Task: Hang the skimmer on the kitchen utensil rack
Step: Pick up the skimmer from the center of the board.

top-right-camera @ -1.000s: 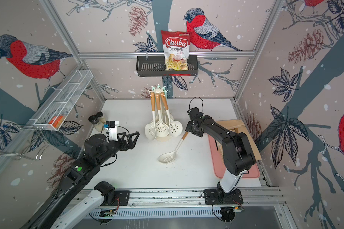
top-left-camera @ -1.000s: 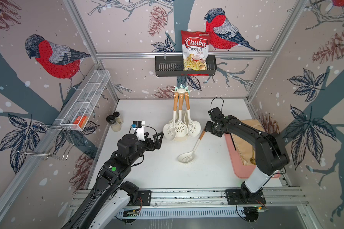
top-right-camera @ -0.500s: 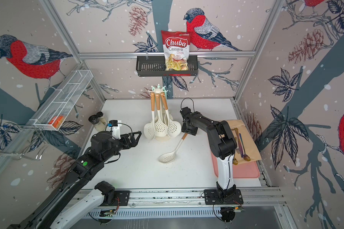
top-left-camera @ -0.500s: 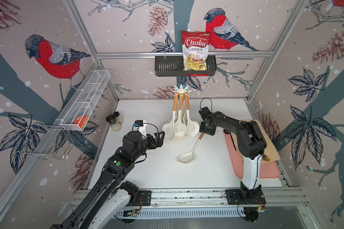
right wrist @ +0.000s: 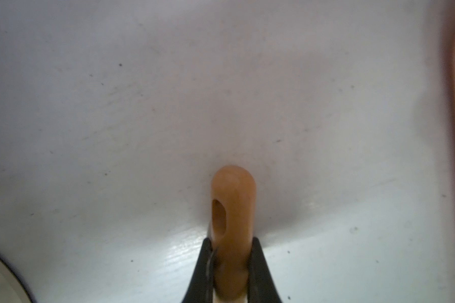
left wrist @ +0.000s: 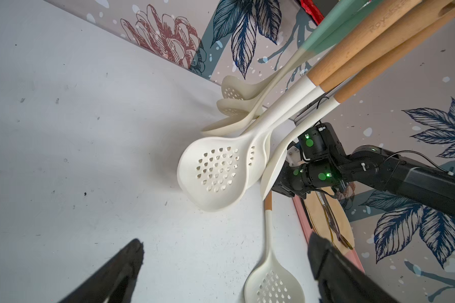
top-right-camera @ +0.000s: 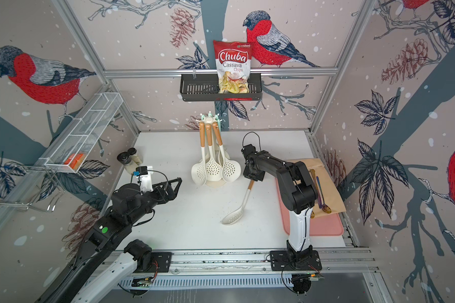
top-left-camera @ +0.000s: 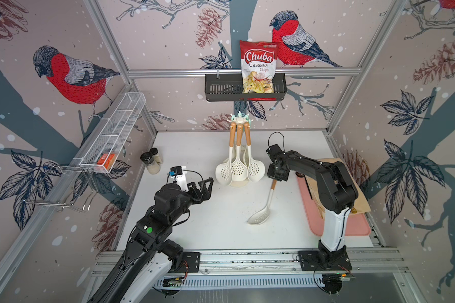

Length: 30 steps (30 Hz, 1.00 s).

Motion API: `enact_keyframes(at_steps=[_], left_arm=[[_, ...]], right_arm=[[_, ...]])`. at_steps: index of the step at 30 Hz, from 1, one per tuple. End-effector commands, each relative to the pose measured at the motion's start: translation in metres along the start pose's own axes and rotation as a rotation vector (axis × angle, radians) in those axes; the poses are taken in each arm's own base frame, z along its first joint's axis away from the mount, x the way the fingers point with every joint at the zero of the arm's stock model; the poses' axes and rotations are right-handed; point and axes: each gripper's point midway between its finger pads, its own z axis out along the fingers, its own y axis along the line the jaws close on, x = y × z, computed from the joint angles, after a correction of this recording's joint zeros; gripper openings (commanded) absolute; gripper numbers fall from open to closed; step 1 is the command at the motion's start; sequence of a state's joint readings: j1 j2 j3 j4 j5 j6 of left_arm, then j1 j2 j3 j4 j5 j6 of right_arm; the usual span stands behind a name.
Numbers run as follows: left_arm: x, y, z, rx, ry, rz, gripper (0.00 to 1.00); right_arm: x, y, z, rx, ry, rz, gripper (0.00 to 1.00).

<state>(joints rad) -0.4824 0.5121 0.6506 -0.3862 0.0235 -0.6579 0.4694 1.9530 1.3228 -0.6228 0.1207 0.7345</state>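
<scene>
We count one skimmer (top-left-camera: 263,207) in our right claw (right wrist: 233,244), three wood-handled hanging skimmers (top-left-camera: 238,168) just beside it, one rack (top-left-camera: 239,120), two shakers (top-left-camera: 151,165), one chip bag (top-left-camera: 258,70).

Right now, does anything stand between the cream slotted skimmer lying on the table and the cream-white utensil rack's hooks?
Yes: three cream wooden-handled skimmers hang on the near hooks of the cream-white rack, facing the lying skimmer, which the right gripper grips.

White table (top-left-camera: 208,230), skimmer (top-left-camera: 267,203), kitchen utensil rack (top-left-camera: 239,120), pink tray (top-left-camera: 352,228), shakers (top-left-camera: 151,162)
</scene>
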Motion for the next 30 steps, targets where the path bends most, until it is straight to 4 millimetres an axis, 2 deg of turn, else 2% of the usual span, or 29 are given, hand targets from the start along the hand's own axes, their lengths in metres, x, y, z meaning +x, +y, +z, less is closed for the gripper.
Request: enact_keyframes(at_steps=[1,4,6,11,14,17,20,23,30], left_arm=[[-0.016,-0.017,-0.009,0.072,-0.062,0.038,1.0],[-0.021,-0.034,-0.015,0.135,-0.049,0.092,1.0],[-0.025,-0.048,-0.015,0.181,-0.034,0.125,0.99],[-0.034,-0.082,-0.01,0.283,0.0,0.176,0.99],[-0.03,-0.11,-0.008,0.344,0.004,0.239,0.96],[-0.016,-0.141,-0.003,0.4,0.016,0.313,0.92],[0.003,-0.171,0.008,0.439,0.051,0.398,0.9],[0.011,-0.194,0.017,0.445,0.046,0.48,0.89],[0.019,-0.22,0.039,0.509,0.018,0.545,0.92]], right_arm=[[-0.007,-0.004,-0.018,-0.042,-0.058,0.032,0.0],[-0.018,-0.006,-0.053,-0.135,-0.167,0.068,0.0],[-0.025,-0.004,-0.086,-0.229,-0.259,0.082,0.0],[-0.038,-0.002,-0.185,-0.465,-0.531,0.037,0.0],[-0.039,-0.007,-0.239,-0.557,-0.673,-0.003,0.0],[-0.035,-0.007,-0.274,-0.625,-0.746,-0.054,0.0],[-0.029,-0.004,-0.298,-0.682,-0.774,-0.11,0.0],[-0.023,-0.003,-0.311,-0.708,-0.781,-0.16,0.0],[0.005,0.004,-0.322,-0.778,-0.726,-0.309,0.0]])
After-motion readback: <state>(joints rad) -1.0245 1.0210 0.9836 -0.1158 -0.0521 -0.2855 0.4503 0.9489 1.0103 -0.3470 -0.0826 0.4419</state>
